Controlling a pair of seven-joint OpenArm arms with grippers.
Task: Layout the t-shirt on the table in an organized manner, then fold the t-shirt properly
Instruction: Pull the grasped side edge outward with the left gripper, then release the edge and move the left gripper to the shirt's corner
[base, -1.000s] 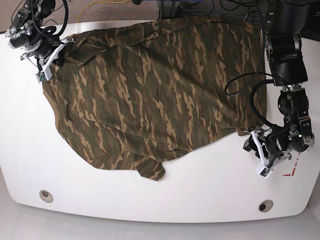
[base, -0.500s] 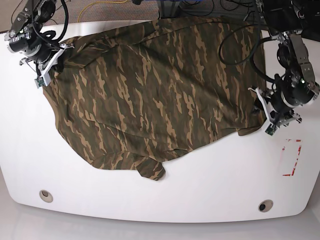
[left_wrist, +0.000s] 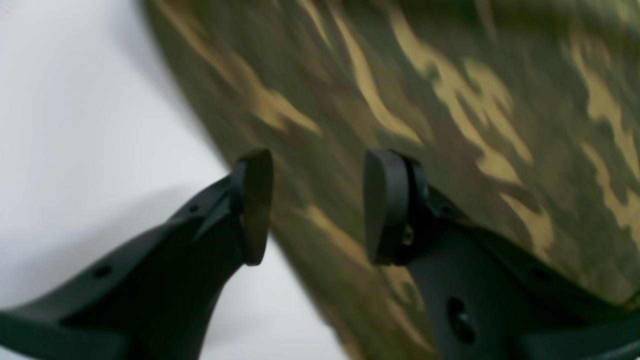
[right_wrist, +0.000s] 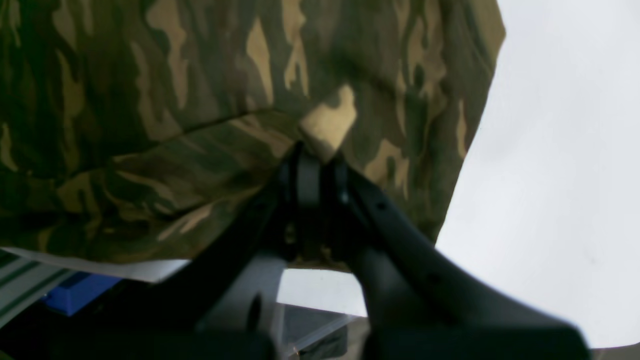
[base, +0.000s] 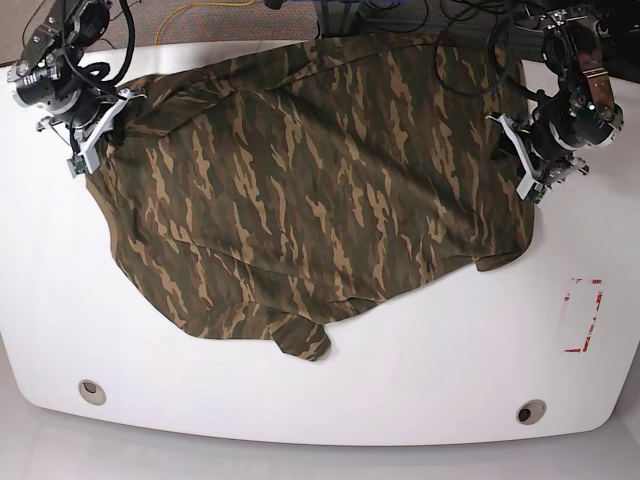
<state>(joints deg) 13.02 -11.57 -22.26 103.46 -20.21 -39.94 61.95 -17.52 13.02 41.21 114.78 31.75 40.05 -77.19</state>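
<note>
Our left gripper (base: 527, 168), jaws apart and empty, has been travelling far along the t-shirt (base: 310, 190) edge; right gripper (base: 92, 135) is pinching a corner, so spreading continues.

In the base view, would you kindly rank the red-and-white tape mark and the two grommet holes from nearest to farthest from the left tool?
From the left tool, at the t-shirt's edge on the view's right:
1. Red-and-white tape mark, just below it near the table's right edge.
2. Right grommet hole, near the front edge below the tape.
3. Left grommet hole, front corner on the opposite side.
</note>
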